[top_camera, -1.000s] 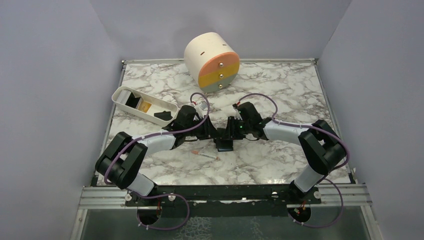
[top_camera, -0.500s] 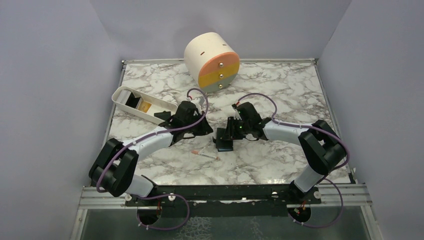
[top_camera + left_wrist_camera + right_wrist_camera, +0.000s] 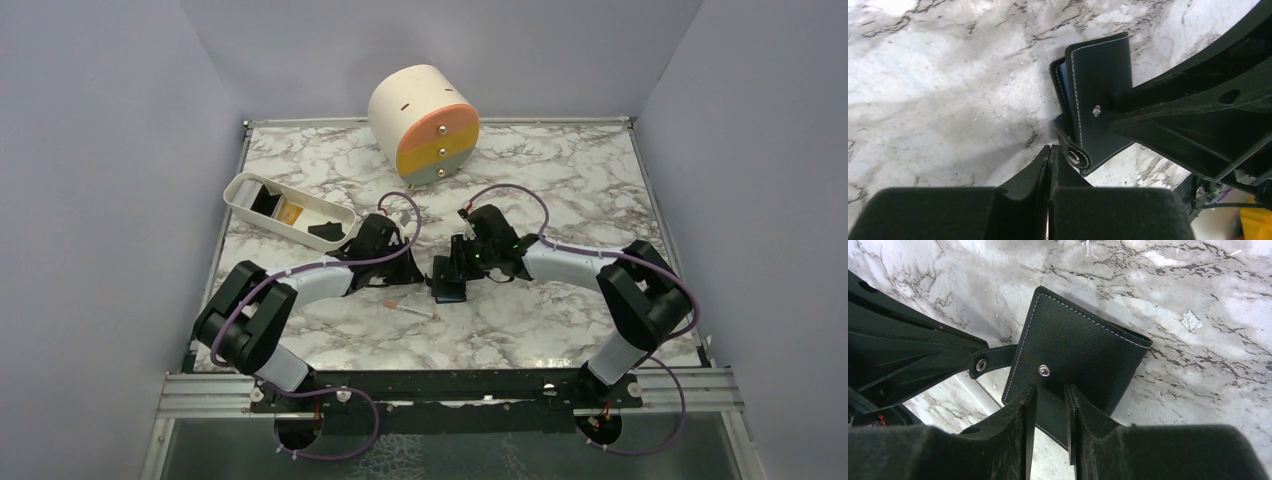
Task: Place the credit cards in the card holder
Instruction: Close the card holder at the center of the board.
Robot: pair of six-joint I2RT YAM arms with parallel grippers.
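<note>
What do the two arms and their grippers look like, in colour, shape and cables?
The left arm and the right arm both have bulky black joints and rounded white links. A purple cable runs along each in loose loops. The left gripper and the right gripper have matte black fingers that taper to thin tips.

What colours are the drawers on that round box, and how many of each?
Orange drawer: 1
Yellow drawer: 1
Grey-green drawer: 1
Total: 3 drawers on the round box
</note>
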